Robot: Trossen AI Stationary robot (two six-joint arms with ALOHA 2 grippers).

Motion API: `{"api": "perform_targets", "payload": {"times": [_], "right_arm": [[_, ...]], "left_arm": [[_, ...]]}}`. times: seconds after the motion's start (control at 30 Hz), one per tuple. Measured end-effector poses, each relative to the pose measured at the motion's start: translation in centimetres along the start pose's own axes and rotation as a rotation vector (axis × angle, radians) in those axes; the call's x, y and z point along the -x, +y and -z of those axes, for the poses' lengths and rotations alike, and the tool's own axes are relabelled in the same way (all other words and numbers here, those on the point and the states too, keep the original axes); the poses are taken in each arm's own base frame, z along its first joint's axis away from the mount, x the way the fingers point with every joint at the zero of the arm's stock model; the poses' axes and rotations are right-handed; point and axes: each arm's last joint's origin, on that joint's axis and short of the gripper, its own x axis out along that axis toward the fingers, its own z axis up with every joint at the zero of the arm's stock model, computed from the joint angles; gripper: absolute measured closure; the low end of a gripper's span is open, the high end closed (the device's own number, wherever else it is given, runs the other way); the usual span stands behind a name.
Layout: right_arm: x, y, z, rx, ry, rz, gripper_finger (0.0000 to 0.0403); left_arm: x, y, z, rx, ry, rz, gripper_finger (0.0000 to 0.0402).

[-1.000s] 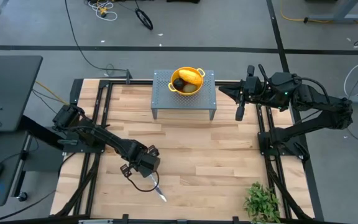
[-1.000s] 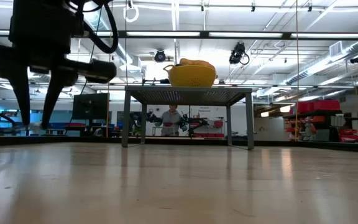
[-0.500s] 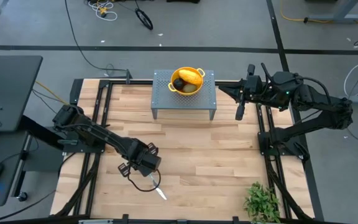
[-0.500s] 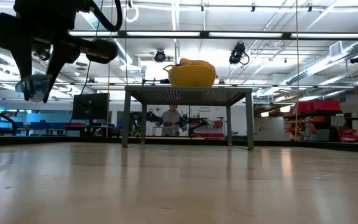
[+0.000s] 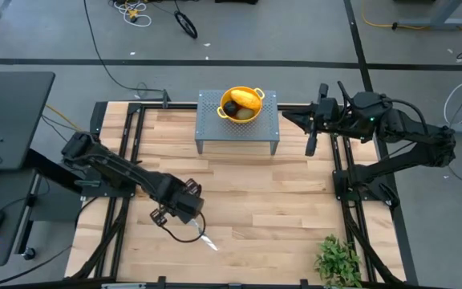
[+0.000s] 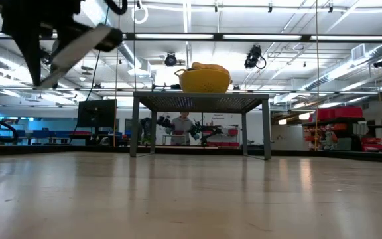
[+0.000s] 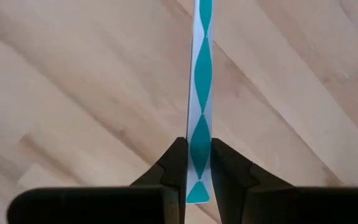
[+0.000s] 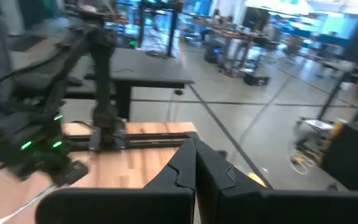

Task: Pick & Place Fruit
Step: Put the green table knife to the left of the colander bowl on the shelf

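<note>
Left wrist view: left claw pinches slim, flat knife over wood-grain table.

A teal-and-white diamond-patterned knife, a yellow colander, a pale wooden table.

**Left arm low and forward, right arm parked**

Left arm stretched diagonally over the near-left of the table, wrist angled down, left gripper above the surface, fingers clamped on something thin. Right arm folded at the far-right edge, right gripper fully closed, clear of the table.
</note>
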Motion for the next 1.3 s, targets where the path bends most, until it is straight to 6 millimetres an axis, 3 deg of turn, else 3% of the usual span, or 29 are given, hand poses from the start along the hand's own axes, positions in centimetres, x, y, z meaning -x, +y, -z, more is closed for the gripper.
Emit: {"api": "perform_targets", "payload": {"times": [0.2, 0.43, 1.3], "right_arm": [[1.2, 0.1, -0.4, -0.016, -0.048, -0.140, 0.0402], [3.1, -0.5, -0.8, -0.050, -0.095, -0.145, 0.0402], [8.6, -1.7, 0.2, -0.068, -0.071, -0.229, 0.0402]], "left_arm": [[2.8, -0.1, 1.2, 0.085, -0.098, -0.047, 0.0346], [5.3, -0.1, 2.7, 0.145, -0.170, -0.118, 0.0348], [7.9, -0.2, 4.6, 0.278, -0.275, -0.154, 0.0348]]}}
